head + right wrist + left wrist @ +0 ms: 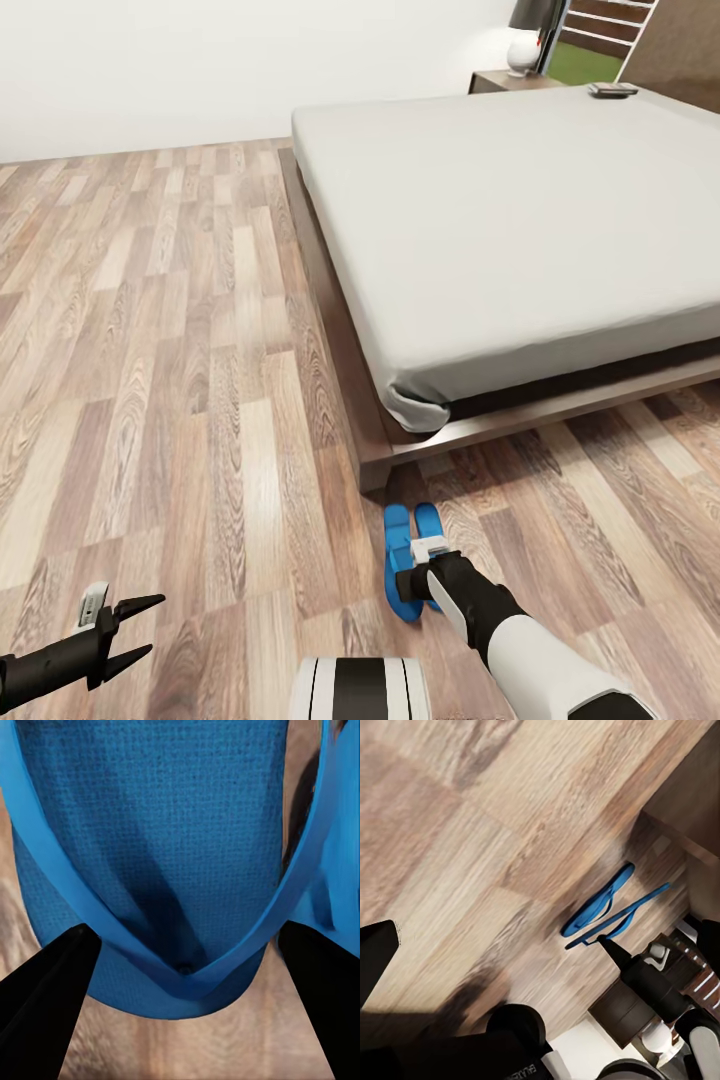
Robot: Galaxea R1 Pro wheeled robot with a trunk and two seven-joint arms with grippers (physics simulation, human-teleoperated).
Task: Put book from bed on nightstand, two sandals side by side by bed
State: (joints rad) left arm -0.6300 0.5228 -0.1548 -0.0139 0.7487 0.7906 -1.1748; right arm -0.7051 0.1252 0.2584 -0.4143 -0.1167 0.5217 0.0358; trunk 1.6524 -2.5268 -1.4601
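While the right gripper [412, 572] hangs over the two sandals [412, 560] by the bed [520, 220] corner, its fingers [45, 982] partly closed around one strap and gripping it, the sandal step looks underway; next, keep hold and set that sandal beside the other.

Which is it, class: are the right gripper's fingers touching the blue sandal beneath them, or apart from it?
Touching. In the right wrist view the black fingers straddle the sandal with jaws partly closed, their tips gripping its strap edges.
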